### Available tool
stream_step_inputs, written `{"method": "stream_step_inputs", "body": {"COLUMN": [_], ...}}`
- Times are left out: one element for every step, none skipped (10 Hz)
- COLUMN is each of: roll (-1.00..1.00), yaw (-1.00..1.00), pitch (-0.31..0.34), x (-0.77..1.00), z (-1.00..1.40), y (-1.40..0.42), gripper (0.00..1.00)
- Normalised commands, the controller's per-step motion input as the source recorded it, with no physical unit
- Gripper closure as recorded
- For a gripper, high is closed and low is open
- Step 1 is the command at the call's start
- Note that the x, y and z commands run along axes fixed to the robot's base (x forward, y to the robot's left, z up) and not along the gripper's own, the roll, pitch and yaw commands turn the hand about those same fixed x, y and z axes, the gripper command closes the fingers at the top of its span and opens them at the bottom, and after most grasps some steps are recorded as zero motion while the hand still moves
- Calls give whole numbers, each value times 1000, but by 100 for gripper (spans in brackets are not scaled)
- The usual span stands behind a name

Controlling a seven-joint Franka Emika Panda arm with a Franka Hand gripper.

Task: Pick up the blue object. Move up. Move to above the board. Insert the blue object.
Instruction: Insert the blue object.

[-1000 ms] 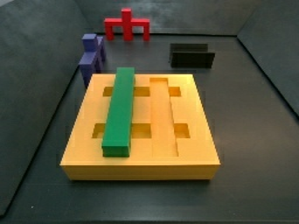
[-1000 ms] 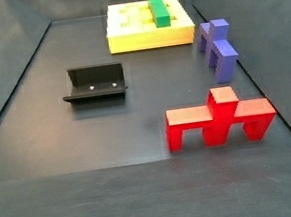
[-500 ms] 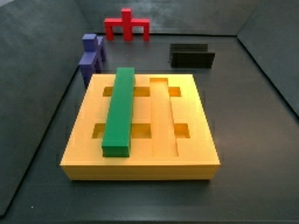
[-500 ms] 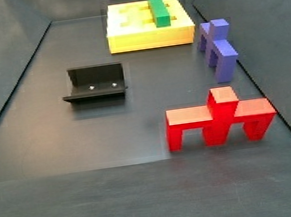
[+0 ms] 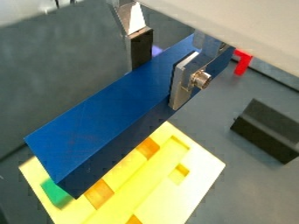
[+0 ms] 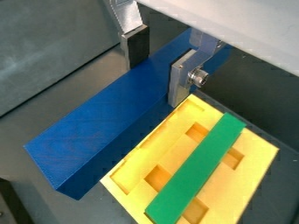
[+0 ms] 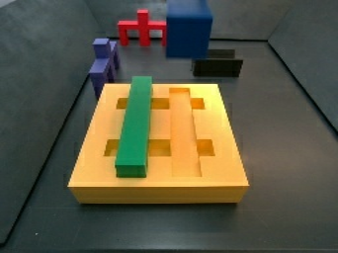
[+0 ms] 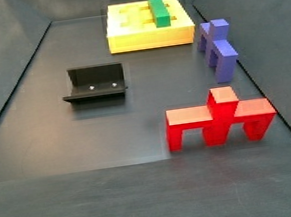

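The blue object [image 5: 105, 127] is a long bright-blue bar, held in the air between my fingers; it also shows in a wrist view [image 6: 105, 131]. My gripper [image 5: 160, 79] is shut on it, one silver finger [image 5: 184, 80] on each flat side, as a wrist view [image 6: 158, 77] also shows. The yellow board [image 6: 163, 157] lies below the bar, with a green bar [image 6: 205, 162] in one groove. In a side view the blue object's lower end [image 7: 189, 28] hangs from the picture's top edge, beyond the board [image 7: 211, 168]; the gripper is out of frame there.
The green bar [image 7: 134, 124] fills the board's left groove. A purple-blue stepped block [image 7: 102, 61] stands by the board's far left corner. A red piece [image 7: 142, 30] and the fixture [image 7: 218, 63] stand beyond the board. Grey walls enclose the floor.
The blue object's lower end has come into a side view at the top, above the area near the fixture. The pieces on the floor have not moved.
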Motion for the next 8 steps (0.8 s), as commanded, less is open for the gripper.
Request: {"method": "stream_step_inputs", "body": {"roll": [113,107,83,70,59,1,0,0], "yaw": [69,80,54,14,0,0,0,11], "pitch": [-143,-159,-170,-177,-183,-209,-211,-207], "x": [94,114,151,137,131,69,69,89], "z": [-877,-857,-869,-871,-863,-829,-817,-817], "y": [-254,-251,-277,-251,-197,-89,-9,0], "gripper": [100,100,100,100,100,100,100,100]}}
